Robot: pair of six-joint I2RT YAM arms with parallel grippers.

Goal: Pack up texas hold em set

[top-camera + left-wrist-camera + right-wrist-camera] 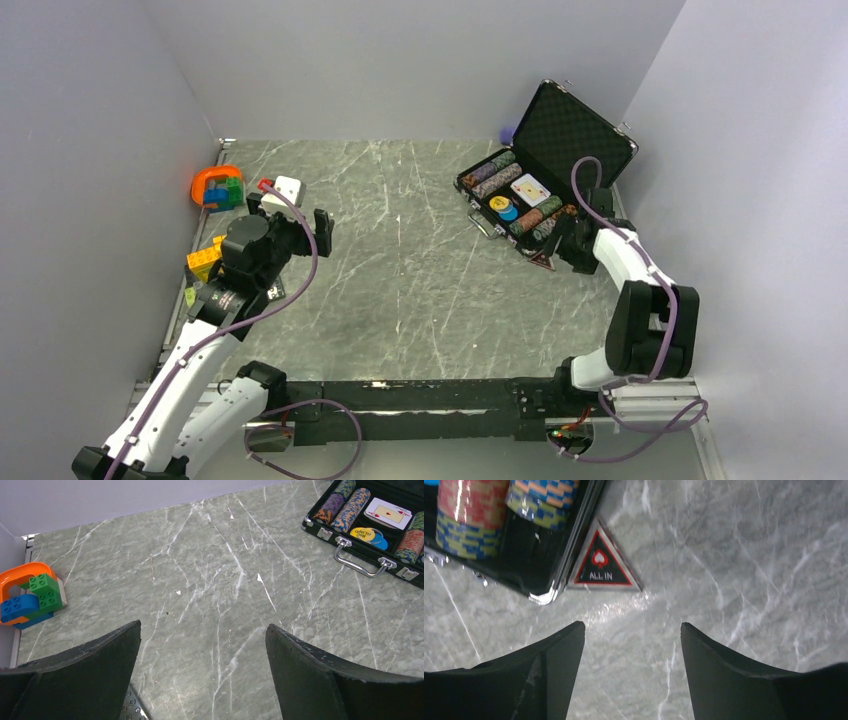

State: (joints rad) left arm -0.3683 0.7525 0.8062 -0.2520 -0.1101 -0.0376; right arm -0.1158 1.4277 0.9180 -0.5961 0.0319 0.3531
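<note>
The right tool (pixel 631 626) is held low over the worktop (pixel 744 580) with its fingers apart and nothing between them. Directly ahead of the gap, offset slightly toward the left finger in the wrist view, a flat triangular ALL IN marker (pixel 600 566) lies face up on the worktop. Its base is turned toward the tool and runs roughly parallel to the line joining the fingertips; its apex points away. One slanted edge lies along the outer wall of the briefcase (pixel 541 587), at the near corner; whether contact is made cannot be determined. Beyond that wall, chip stacks (pixel 466 517) are seated in the foam tray. In the top view the briefcase stands open at the far right of the worktop, lid raised. The left tool (pixel 202 626), likewise apart and empty, is located well away on the left side. The right arm is therefore judged the nearer, and a short forward reach appears to be required.
</note>
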